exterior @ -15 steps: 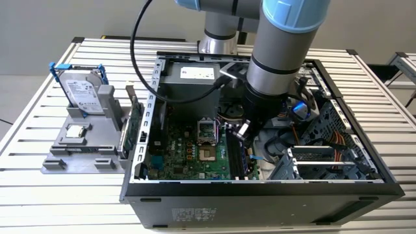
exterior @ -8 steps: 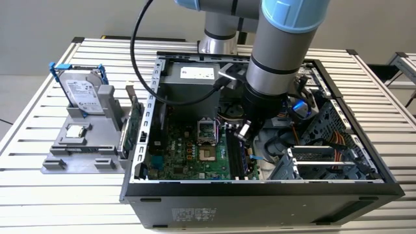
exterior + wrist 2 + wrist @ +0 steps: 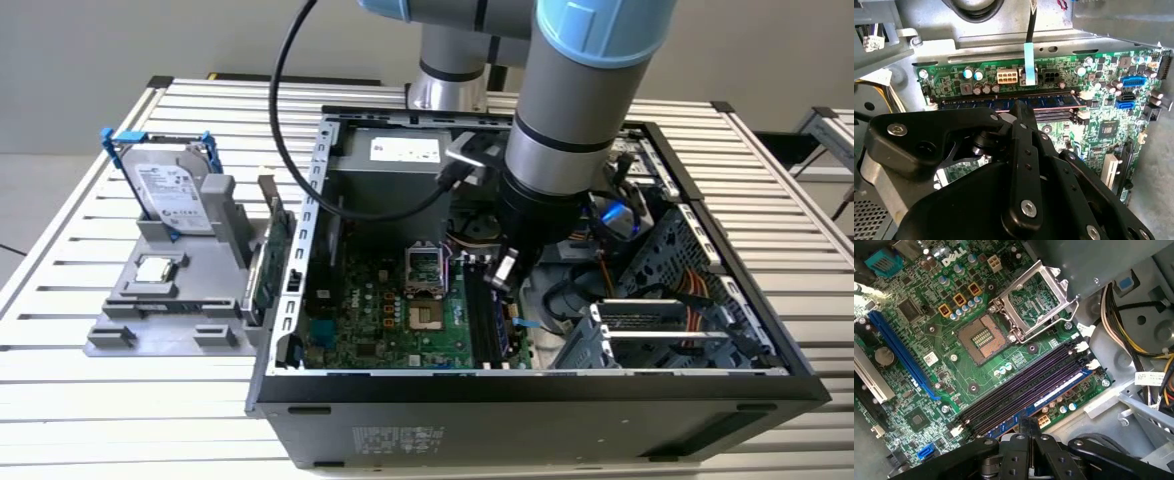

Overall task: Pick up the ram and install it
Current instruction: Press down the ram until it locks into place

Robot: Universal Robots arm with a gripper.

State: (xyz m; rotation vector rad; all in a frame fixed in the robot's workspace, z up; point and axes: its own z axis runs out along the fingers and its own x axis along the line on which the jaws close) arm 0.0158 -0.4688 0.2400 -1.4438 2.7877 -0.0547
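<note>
The long, thin blue-green ram stick point(image 3: 1004, 102) is seated in the outermost slot, directly beneath the clenched black gripper point(image 3: 1021, 107); pressing fully home is judged to need an even downward push

ram point(image 3: 1004, 102): middle hidden behind fingers point(image 3: 1021, 117) | socket lever point(image 3: 1026, 270): partly cut off

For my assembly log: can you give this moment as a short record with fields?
arm position: reaching down into the open computer case
claw: directly over the ram, at the slots
ram: lying in the outermost memory slot on the motherboard
cpu socket: open, empty
holder beside case: silver drive standing upright
</note>
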